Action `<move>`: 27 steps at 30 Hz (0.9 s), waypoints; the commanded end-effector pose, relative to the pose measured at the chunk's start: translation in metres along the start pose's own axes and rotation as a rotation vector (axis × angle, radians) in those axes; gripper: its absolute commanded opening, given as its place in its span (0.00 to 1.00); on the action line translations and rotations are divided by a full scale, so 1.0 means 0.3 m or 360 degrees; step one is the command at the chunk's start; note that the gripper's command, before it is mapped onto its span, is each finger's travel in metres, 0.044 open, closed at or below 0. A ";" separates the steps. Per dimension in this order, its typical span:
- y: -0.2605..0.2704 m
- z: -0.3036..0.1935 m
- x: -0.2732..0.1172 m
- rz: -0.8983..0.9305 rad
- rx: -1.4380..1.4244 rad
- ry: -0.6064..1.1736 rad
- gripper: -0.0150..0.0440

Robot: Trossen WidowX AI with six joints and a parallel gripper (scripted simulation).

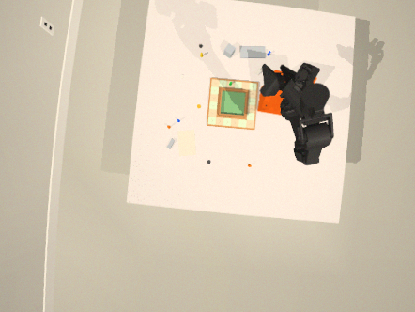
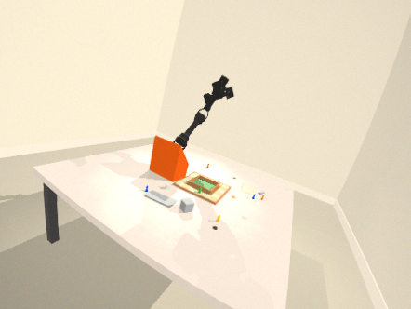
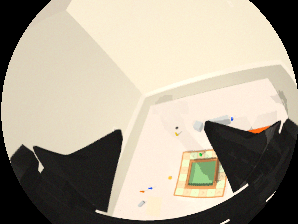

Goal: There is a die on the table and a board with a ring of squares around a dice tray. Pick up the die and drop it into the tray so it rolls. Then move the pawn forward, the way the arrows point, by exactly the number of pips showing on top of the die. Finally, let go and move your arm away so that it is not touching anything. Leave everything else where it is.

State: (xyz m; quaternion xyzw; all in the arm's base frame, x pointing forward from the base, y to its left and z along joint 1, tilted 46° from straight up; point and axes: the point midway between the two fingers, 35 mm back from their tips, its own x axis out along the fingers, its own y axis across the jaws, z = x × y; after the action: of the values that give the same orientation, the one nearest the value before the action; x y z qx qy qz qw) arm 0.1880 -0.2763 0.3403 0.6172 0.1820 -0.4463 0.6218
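Observation:
The board (image 1: 255, 123) (image 2: 217, 202) (image 3: 179, 188) lies flat on the table, with the green-floored dice tray (image 1: 233, 102) (image 2: 205, 184) (image 3: 202, 172) at its centre. A green pawn (image 1: 230, 84) (image 2: 200, 190) (image 3: 201, 154) stands on the ring of squares. The die cannot be told for sure; a small yellow-orange piece (image 1: 199, 106) (image 2: 233, 196) (image 3: 170, 177) lies beside the board, too small to show pips. No pips or arrows are readable. My gripper (image 2: 227, 86) (image 3: 165, 130) is wide open and empty, high above the table, touching nothing.
A tall orange block (image 1: 268, 104) (image 2: 166, 160) stands against one side of the board, near the arm. A grey cube (image 1: 229, 50) (image 2: 187, 205) (image 3: 198, 126) and a flat grey box (image 1: 253, 52) (image 2: 160, 198) lie beyond. Several small pawns, dark pieces and a pale yellow sheet (image 1: 186, 143) (image 3: 154, 205) lie around.

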 end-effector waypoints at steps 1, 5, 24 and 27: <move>-0.002 0.002 0.010 -0.0006 -0.0008 0.0007 0.89; -0.059 0.028 0.209 -0.0124 -0.0174 0.0160 0.72; -0.556 -0.204 0.956 -0.0370 -0.0887 0.1062 0.72; -0.666 -0.287 1.029 -0.0363 -0.0986 0.1231 0.72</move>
State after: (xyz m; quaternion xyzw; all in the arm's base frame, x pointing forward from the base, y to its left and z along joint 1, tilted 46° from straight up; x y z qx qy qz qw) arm 0.2321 -0.2928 0.0132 0.5103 0.5473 -0.2332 0.6210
